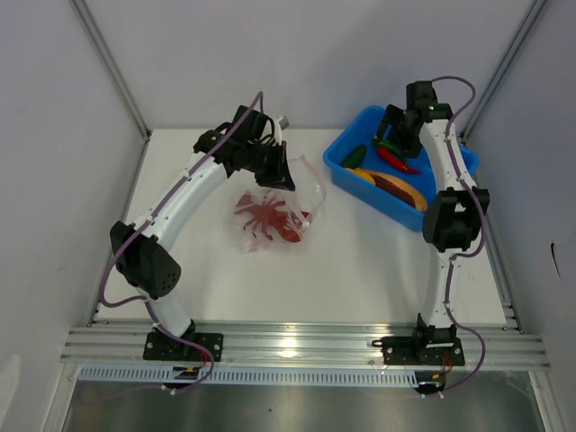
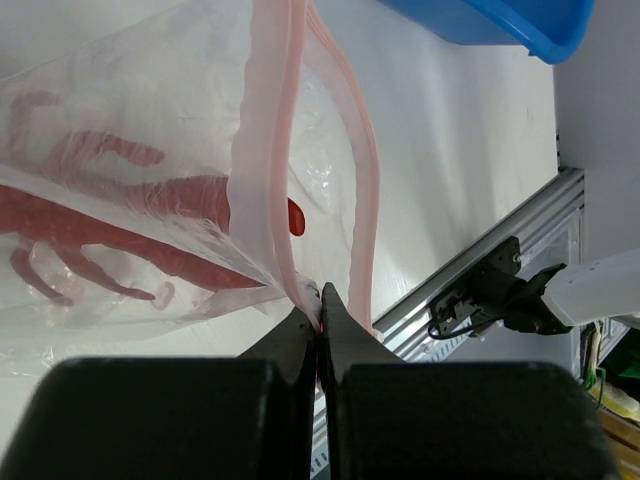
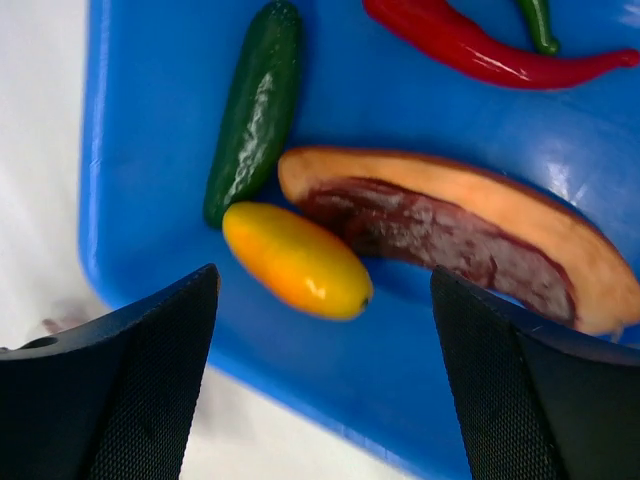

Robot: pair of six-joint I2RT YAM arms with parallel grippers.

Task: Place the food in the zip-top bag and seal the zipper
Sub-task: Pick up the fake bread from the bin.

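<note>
Pink plastic sits pinched in our left gripper: its jaws are clamped on the thin pale pink zipper of the clear crinkly zip-top bag, mouth parted, a red toy crustacean inside. Our right gripper hangs wide and empty over the rounded yellow-orange toy fruit; we should straddle its short axis, clear of the dark green pepper at eleven o'clock. Farther out, the blue plastic bin holding it lies at two o'clock on the white table, pale walls around.

Right wrist view's top edge is cutting off the red chili & the green chili, w/ the zip-top bag in the left wrist view blurring the red toy inside.
</note>
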